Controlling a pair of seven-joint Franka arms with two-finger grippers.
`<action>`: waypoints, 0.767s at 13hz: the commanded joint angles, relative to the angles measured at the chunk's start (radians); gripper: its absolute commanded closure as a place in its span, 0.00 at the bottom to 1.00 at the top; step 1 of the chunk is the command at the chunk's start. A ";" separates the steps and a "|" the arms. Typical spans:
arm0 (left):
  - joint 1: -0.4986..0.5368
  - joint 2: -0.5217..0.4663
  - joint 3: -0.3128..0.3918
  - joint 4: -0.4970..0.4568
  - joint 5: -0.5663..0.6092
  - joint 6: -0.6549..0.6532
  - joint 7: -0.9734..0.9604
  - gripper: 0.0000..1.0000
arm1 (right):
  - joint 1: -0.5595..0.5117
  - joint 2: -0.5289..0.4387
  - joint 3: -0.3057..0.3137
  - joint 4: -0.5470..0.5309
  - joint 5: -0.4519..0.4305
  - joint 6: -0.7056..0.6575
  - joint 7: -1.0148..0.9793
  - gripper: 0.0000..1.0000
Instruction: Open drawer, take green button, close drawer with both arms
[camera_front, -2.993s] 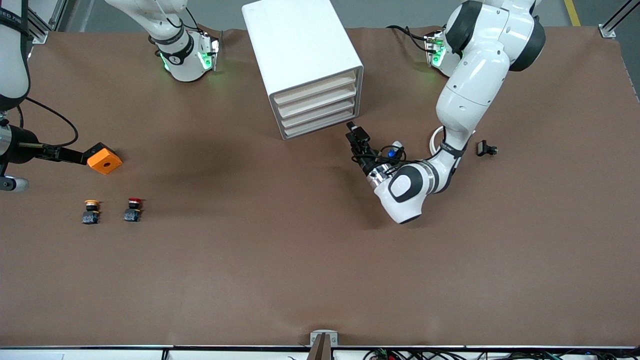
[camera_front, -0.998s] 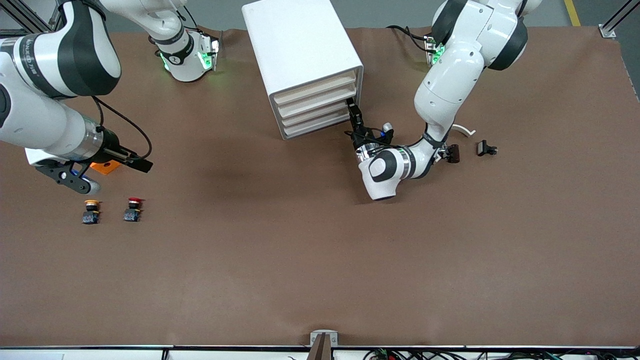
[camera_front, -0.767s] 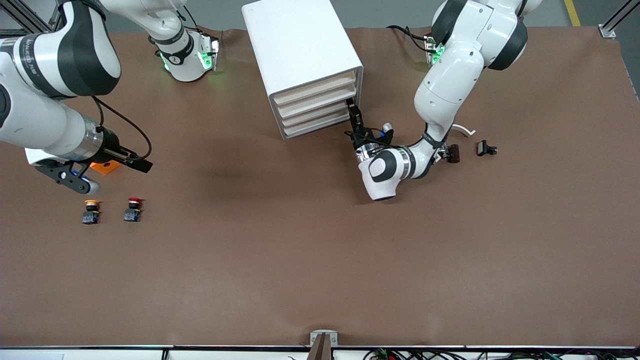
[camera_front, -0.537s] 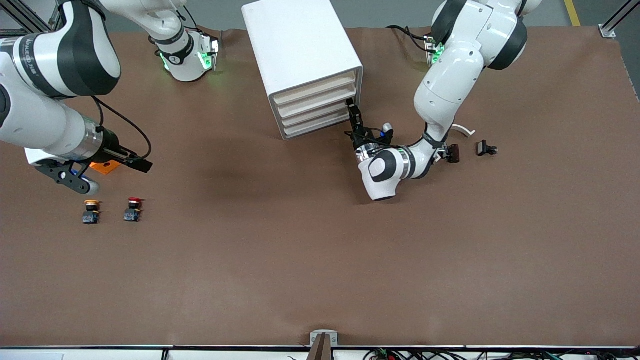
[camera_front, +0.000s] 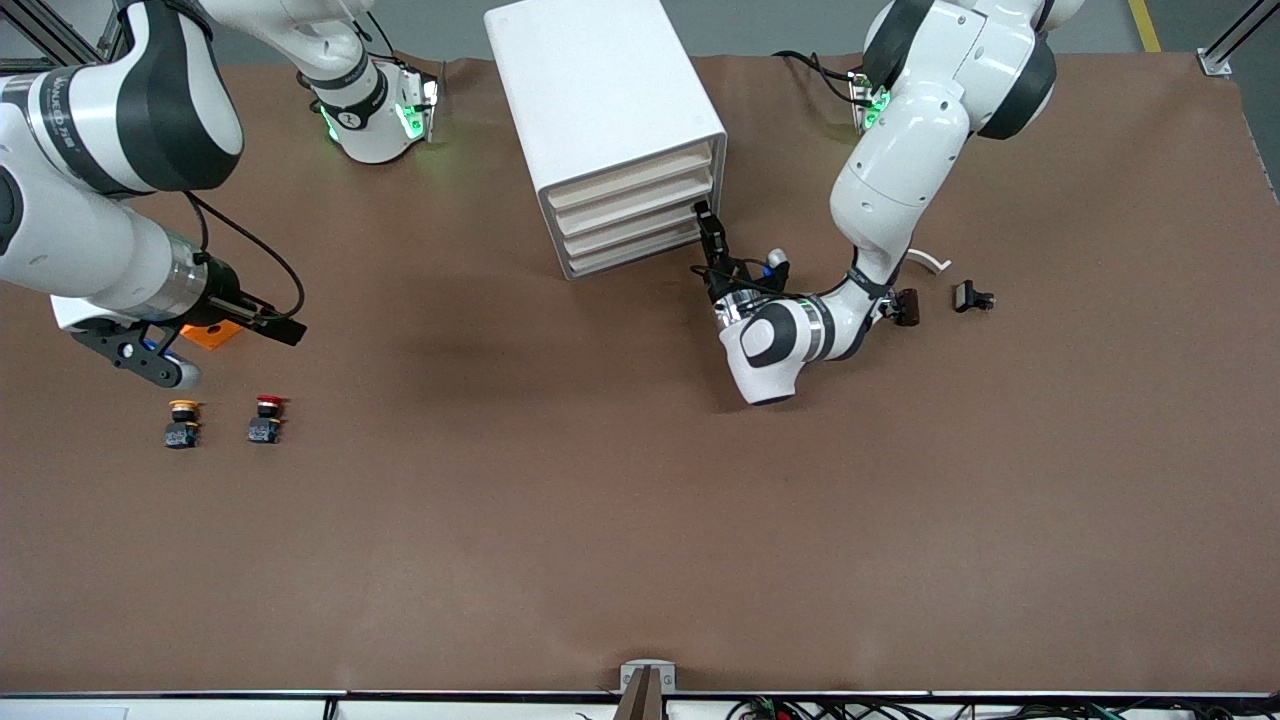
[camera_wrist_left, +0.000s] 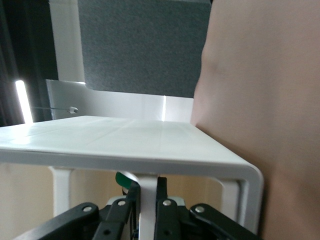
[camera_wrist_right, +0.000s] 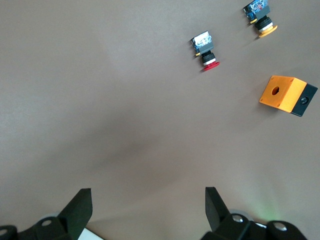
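The left arm (camera_front: 900, 170) comes down from its base, folds at the elbow and reaches low across the table, wrist nearly level, so the left gripper (camera_front: 708, 228) sits right at the cabinet's (camera_front: 605, 125) front, at the corner toward the left arm's end. In the left wrist view its fingers (camera_wrist_left: 125, 210) are pinched tight on a thin white upright piece (camera_wrist_left: 148, 202) of a drawer front – so the claw is narrow, clamped on the handle. From the front it looks level with the lower drawers; the lowest drawer (camera_front: 632, 252) is pushed in, flush with the three above it.

The drawer is a shallow tray, its long axis running along the cabinet front, cream face pointing toward the camera and a bit toward the left arm's end. The cabinet is a glossy white box with rounded edges, standing on a matte brown mat (camera_front: 640, 520).

A sliver of green cap (camera_wrist_left: 122, 179) shows just above the fingers in the left wrist view – looks like the button, though I can't tell exactly where it sits.

The right arm (camera_front: 90, 200) waits, its right gripper (camera_front: 285, 330) wide open over bare mat toward the right arm's end. Near it lie an orange block (camera_wrist_right: 289, 95), a red button (camera_front: 266, 418) and a yellow button (camera_front: 182, 423).
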 joint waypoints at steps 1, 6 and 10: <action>0.032 -0.016 0.027 0.023 0.008 -0.007 -0.014 0.85 | 0.010 -0.016 -0.005 -0.004 0.003 -0.003 0.016 0.00; 0.077 -0.017 0.027 0.051 0.009 -0.007 -0.023 0.85 | 0.011 -0.016 -0.005 -0.004 0.003 -0.005 0.017 0.00; 0.132 -0.022 0.028 0.072 0.031 -0.007 -0.029 0.85 | 0.017 -0.016 -0.005 -0.004 0.003 0.000 0.028 0.00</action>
